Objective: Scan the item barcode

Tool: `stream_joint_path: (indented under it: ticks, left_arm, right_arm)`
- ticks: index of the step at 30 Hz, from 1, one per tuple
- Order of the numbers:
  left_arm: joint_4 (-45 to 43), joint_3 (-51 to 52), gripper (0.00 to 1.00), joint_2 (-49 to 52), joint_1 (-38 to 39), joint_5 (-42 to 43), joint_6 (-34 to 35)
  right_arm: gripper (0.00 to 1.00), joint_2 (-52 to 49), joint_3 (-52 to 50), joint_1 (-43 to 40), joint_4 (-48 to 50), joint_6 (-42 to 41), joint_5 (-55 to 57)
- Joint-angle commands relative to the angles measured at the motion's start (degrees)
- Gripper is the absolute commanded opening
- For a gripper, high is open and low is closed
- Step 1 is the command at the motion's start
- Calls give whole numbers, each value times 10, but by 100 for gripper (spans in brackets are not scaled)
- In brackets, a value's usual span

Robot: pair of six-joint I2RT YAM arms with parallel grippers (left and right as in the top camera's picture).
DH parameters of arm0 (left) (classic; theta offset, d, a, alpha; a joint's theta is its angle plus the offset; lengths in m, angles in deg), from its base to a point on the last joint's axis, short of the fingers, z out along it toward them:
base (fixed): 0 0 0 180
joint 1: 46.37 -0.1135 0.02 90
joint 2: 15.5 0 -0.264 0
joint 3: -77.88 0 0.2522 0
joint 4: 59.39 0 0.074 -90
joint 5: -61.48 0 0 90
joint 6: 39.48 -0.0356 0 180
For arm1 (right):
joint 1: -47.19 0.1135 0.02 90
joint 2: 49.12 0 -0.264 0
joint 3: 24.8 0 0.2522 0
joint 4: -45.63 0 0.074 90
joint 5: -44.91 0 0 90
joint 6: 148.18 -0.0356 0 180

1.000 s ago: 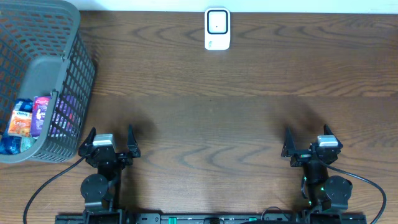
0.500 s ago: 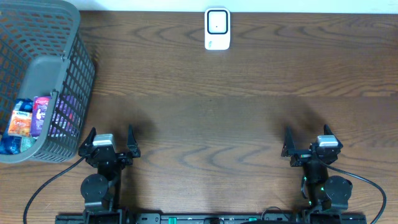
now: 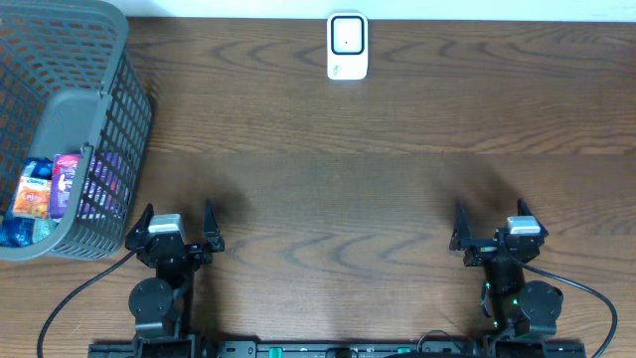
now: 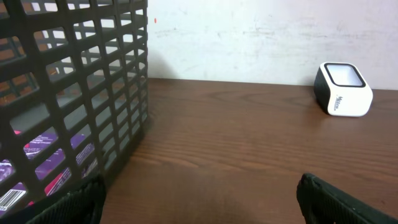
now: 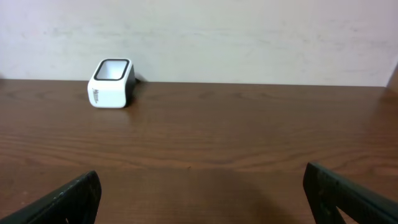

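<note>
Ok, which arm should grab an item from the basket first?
Left, probably. The basket sits at far left, just beside the left gripper, whose wrist view shows packets through the mesh. The right gripper is on the opposite side, seeing only the scanner. Both stand open and empty.

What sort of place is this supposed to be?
Probably a mock shop checkout: a white barcode scanner on the wooden table, and a grey basket holding packaged snacks.

Mock shop checkout: barcode scanner and grey shopping basket.
</note>
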Motion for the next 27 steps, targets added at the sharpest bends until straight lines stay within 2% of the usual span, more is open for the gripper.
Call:
stream_joint_path:
  ticks: [1, 14, 17, 23, 27]
  left_arm:
    - [28, 4, 98, 0, -3, -9, -7]
    - [26, 4, 98, 0, -3, -9, -7]
    - [26, 4, 98, 0, -3, 11, 10]
    - [-19, 4, 98, 0, -3, 156, 193]
    - [-46, 4, 98, 0, -3, 211, 259]
  right_arm:
    - [99, 3, -1, -3, -1, 9, -4]
    - [99, 3, -1, -3, -1, 9, -4]
    - [99, 3, -1, -3, -1, 9, -4]
    - [99, 3, -1, -3, -1, 9, -4]
    - [99, 3, -1, -3, -1, 9, -4]
